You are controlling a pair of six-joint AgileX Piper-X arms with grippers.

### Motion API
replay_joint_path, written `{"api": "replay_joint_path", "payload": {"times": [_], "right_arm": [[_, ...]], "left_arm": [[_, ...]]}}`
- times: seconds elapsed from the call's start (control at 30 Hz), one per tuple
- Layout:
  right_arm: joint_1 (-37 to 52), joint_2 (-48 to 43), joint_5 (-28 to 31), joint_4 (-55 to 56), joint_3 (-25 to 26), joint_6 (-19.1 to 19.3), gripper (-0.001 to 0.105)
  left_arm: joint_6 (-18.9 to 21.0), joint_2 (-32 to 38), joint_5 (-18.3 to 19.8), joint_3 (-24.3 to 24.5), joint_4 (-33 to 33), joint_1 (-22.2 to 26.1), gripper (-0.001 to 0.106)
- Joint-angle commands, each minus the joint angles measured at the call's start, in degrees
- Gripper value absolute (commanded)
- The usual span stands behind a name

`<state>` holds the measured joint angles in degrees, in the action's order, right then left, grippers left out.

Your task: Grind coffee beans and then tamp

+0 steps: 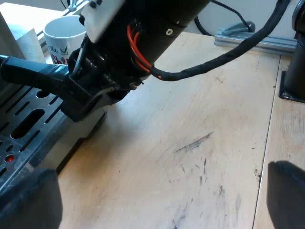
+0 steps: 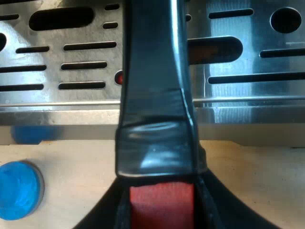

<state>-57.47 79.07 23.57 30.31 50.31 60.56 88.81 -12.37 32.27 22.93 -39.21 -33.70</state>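
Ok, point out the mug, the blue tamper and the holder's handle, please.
mug (image 1: 57, 38), left wrist view, on its white side wall
tamper (image 2: 18, 190), right wrist view, on its blue top
handle (image 2: 155, 119), right wrist view, on the dark part above its red end

Pale wooden tabletop (image 1: 200, 157) of boards butted side by side, marked with dark scuffs and fine scratches, under soft even light. Along its far edge, a silver aluminium rail (image 1: 257, 40) lying flat. Behind that, a plain white wall (image 1: 257, 9).
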Motion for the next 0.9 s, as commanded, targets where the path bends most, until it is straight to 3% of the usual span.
{"api": "replay_joint_path", "payload": {"times": [0.03,0.13,0.7,0.9], "right_arm": [[-0.20,-0.26,-2.05,0.10,0.11,1.36,0.009],[-0.85,-0.26,-2.49,1.01,0.11,1.36,0.000],[-2.62,-0.42,-2.31,2.08,0.11,1.19,0.000],[-5.60,-0.74,2.87,2.08,0.11,1.03,0.000]], "left_arm": [[-0.41,0.37,0.54,0.67,0.40,-0.13,0.088],[-0.41,0.37,0.54,0.67,0.40,-0.13,0.088],[-0.41,0.37,0.54,0.67,0.40,-0.13,0.088],[-0.41,0.37,0.54,0.67,0.40,-0.13,0.088]]}}
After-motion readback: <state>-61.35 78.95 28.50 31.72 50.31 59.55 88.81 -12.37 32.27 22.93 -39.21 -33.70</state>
